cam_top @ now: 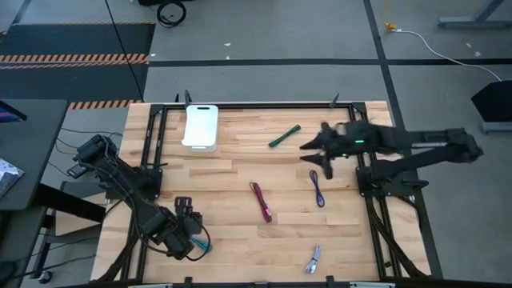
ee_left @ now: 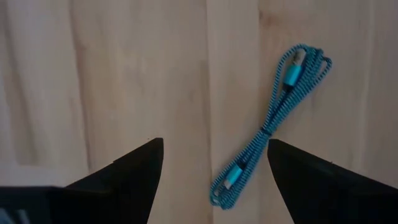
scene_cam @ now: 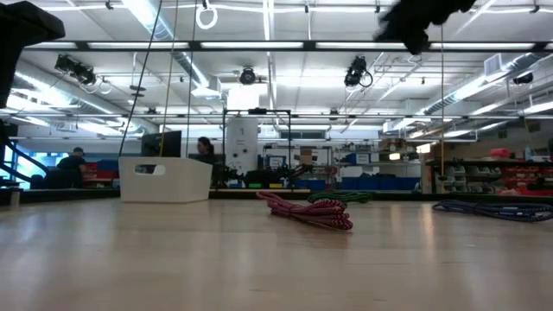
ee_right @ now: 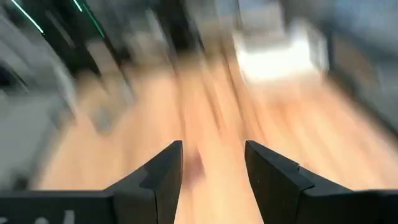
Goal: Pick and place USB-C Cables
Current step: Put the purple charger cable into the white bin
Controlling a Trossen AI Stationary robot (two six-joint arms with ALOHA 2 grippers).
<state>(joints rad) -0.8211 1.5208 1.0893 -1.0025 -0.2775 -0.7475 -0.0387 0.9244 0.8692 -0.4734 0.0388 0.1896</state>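
High view: right gripper, jaws apart and empty, hangs near the thin purple cable bundle; next, descend onto it.

Five USB-C cables are being counted on the table right now: one dark green cable near the far edge, one purple cable on the right side, one magenta cable around the middle, one pale lilac-grey cable near the front edge, and one teal cable at the front left. One white bin is being seen at the back. Two arms are being shown, so two grippers are being tallied: one left gripper and one right gripper, each with two fingers being held apart.
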